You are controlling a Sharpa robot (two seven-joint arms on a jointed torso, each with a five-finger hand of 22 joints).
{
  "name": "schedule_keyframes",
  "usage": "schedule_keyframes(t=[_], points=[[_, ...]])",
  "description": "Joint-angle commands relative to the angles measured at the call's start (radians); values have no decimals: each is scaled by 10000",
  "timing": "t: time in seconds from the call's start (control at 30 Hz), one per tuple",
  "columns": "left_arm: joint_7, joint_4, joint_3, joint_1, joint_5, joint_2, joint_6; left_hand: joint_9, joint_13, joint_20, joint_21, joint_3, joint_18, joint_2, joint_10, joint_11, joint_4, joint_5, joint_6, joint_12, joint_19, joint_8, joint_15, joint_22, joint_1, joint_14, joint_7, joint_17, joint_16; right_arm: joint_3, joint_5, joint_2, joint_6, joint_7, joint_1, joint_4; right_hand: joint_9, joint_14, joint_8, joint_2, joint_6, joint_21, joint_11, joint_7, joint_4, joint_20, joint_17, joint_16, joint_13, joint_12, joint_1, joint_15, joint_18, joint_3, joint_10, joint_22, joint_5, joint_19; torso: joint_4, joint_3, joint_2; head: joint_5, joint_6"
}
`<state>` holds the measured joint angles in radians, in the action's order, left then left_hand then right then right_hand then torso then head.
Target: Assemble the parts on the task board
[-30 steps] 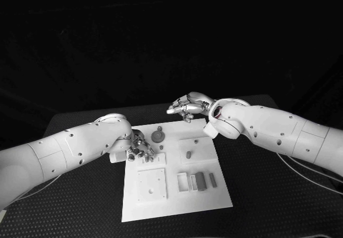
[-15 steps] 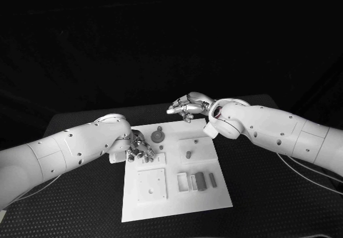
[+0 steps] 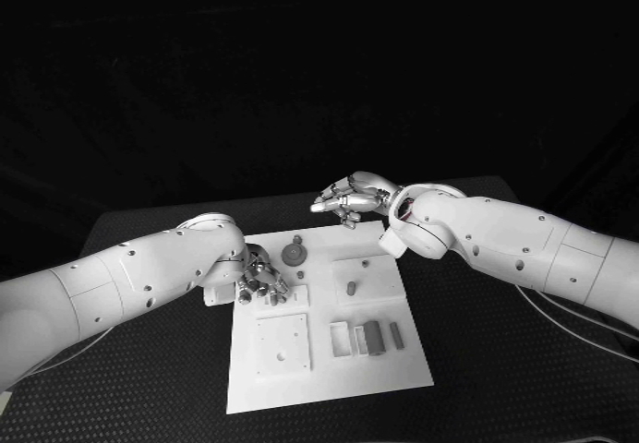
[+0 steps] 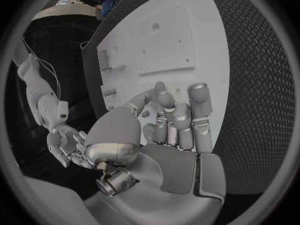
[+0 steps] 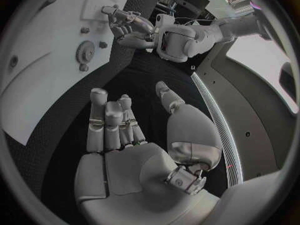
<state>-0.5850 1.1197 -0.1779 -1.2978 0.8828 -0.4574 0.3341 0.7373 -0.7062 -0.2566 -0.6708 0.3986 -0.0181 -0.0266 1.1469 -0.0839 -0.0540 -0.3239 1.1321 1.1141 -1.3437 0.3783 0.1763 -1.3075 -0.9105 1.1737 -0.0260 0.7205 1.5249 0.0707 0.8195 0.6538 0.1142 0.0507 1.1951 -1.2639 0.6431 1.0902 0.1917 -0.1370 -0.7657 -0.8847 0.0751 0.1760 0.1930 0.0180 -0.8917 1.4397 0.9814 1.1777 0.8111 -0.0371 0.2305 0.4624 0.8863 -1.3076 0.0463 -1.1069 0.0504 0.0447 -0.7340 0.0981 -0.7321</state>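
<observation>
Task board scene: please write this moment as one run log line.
left hand: over task board left edge, grasp unclear | right hand: raised beyond board's far edge, holding nothing | gear part: on board

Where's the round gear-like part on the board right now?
In the head view the round part lies at the far end of the task board, left of centre, just beyond the left hand.

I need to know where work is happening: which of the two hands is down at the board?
The left hand: it sits low over the task board's left edge. The right hand hangs beyond the far edge, empty.
</observation>
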Motion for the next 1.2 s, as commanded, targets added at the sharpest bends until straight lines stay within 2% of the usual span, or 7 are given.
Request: schedule_keyframes(t=[0.03,0.57,1.2], points=[[44,50,3,4,-108,-17,140,17,-11,0,-63,2240,-151,-165,-38,48,-2291,-25,-11,-40,97,-30,62,-220,-71,-23,-42,14,26,2,30,-9,-139,56,-5,-3,12,-84,-29,23,17,56,-37,81,-51,76,13,37,-10,37,-86,-5,313,-2,-43,-146,19,24,2,1,-2,0,0],[60,12,3,14,12,7,50,27,-15,0,-69,2239,-152,-170,-41,50,-2291,-20,-16,-42,103,-33,60,-220,-74,-28,-43,18,24,2,30,-9,-137,56,-5,-4,13,-85,-30,22,17,56,-36,82,-52,76,15,38,-15,40,-86,-5,313,-1,-45,-146,19,24,-1,2,-3,-1,-1],[288,8,3,94,500,45,-314,39,-20,-1,-78,2240,-155,-171,-39,48,-2292,-20,-15,-42,103,-34,61,-218,-83,-26,-42,22,25,2,30,-12,-141,54,-5,-1,15,-86,-32,19,18,58,-36,82,-58,76,17,39,-20,44,-92,-5,313,-1,-46,-147,19,24,4,-1,-8,20,-15]])
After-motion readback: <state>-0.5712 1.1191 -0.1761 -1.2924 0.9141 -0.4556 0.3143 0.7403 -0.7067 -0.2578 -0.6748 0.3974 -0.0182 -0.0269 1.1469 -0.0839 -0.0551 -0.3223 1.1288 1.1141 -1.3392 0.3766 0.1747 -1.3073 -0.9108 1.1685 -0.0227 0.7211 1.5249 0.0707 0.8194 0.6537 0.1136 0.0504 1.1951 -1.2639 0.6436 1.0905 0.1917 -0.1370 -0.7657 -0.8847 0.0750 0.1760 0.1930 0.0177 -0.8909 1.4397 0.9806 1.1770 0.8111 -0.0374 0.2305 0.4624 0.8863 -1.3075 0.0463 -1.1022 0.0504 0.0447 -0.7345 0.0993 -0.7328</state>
